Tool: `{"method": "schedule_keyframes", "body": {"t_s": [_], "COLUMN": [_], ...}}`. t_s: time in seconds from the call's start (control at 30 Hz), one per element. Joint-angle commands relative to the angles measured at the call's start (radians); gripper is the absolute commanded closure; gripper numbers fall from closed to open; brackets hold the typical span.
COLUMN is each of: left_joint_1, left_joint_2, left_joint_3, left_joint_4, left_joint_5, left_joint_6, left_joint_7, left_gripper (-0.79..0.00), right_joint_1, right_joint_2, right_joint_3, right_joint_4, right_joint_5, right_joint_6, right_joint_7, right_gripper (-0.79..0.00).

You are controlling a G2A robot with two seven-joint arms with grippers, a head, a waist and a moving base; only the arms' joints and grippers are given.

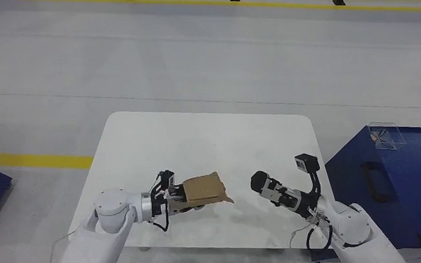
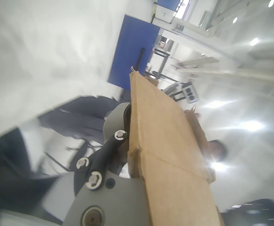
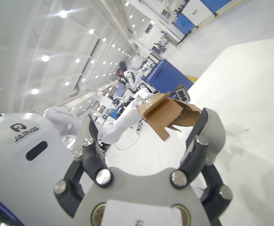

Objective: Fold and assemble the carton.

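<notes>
**A:** What does the left gripper have?

**B:** It is clamped on the left edge of the carton, low in the top view and a little left of centre. The brown carton sticks out from it toward the right. One flat panel faces up over the front part of the white bench.

**A:** And the right gripper?

**B:** It is spread wide and holds nothing. In the top view it sits to the right of the carton, near it but apart, with its fingers pointing that way. From its own wrist camera the carton shows farther off, between the two fingers.

**A:** What else is around?

**B:** A strip of bare bench lies between the two grippers. A blue cabinet stands beside the bench at the right edge of the top view. A small clear box sits on top of it. A yellow line crosses the floor at the left edge.

**A:** Anything you can't make out?

**B:** In the left wrist view the cardboard covers one side of that gripper. Only the grey finger against the carton's edge shows. The flaps splay apart in the right wrist view, but I cannot tell how many are folded. I also cannot tell whether the lowest flap touches the bench.
</notes>
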Motion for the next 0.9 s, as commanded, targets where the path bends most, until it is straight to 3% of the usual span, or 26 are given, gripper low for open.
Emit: {"method": "schedule_keyframes", "body": {"t_s": [0.0,0.07,0.2,0.4,0.6,0.87], "left_joint_1": [-0.078,-0.114,-0.107,-0.058,-0.031,-0.032], "left_joint_2": [-0.008,-0.012,-0.012,-0.005,-0.001,0.003], "left_joint_3": [0.073,0.091,0.096,0.090,0.076,0.090], "left_joint_4": [0.086,0.107,0.114,0.029,-0.013,-0.023], "left_joint_5": [-0.045,-0.033,-0.034,-0.061,-0.116,-0.137], "left_joint_6": [0.129,0.097,0.112,0.117,0.126,0.124], "left_joint_7": [-0.028,-0.021,-0.018,0.032,0.074,0.112], "left_gripper": [0.000,0.000,0.000,0.000,0.000,0.000], "right_joint_1": [0.007,0.007,0.006,0.021,0.053,0.113], "right_joint_2": [-0.003,-0.003,-0.003,-0.006,-0.021,-0.049], "right_joint_3": [-0.006,-0.006,-0.008,-0.020,-0.117,-0.266], "right_joint_4": [0.024,0.024,0.024,0.050,0.091,0.162], "right_joint_5": [0.090,0.090,0.082,-0.225,-0.479,-0.549], "right_joint_6": [0.061,0.061,0.071,0.153,0.235,0.262], "right_joint_7": [-0.006,-0.006,-0.009,-0.115,-0.182,-0.139], "right_gripper": [-0.785,-0.785,-0.785,-0.785,-0.785,-0.785]}}
